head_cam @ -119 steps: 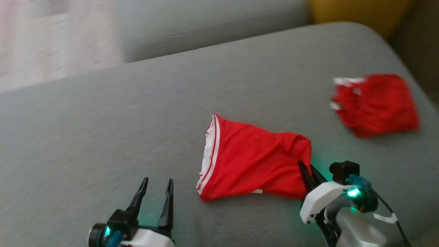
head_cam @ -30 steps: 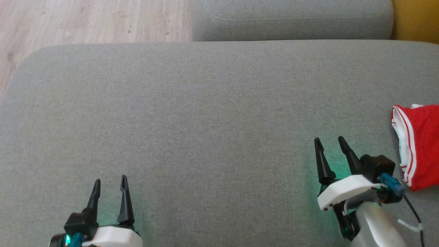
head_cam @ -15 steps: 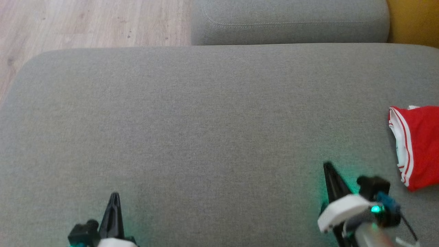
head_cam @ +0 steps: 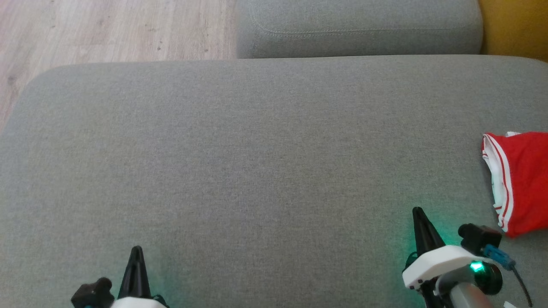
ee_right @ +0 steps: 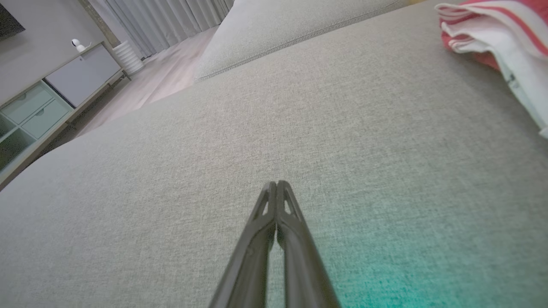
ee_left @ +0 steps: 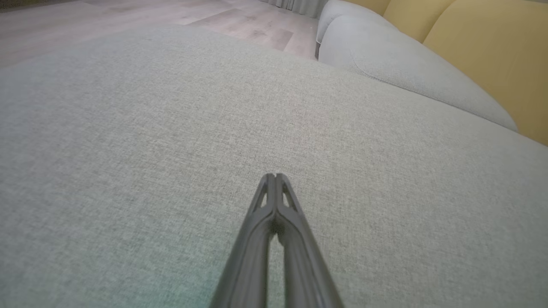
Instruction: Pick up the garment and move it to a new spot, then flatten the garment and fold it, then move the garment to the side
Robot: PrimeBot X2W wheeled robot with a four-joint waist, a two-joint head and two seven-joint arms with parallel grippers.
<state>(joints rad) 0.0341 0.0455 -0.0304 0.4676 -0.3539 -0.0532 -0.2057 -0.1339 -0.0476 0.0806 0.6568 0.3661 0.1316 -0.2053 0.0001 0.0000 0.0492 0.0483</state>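
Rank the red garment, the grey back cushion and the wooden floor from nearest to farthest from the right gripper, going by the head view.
1. Red garment: lying on the seat, just to the right of the right gripper.
2. Grey cushion: ahead, beyond the seat's far edge.
3. Wooden floor: far off to the left, past the seat's far corner.

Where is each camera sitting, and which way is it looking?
Head view: on the head, looking down on the sofa seat; left gripper and right gripper, both shut, rise from the bottom.
Left wrist view: on the left wrist, looking low across the seat toward the yellow backrest; its closed fingers show.
Right wrist view: on the right wrist, looking low across the seat toward a cabinet; its closed fingers show.
Shared: head and right wrist views both catch the red garment at their right.
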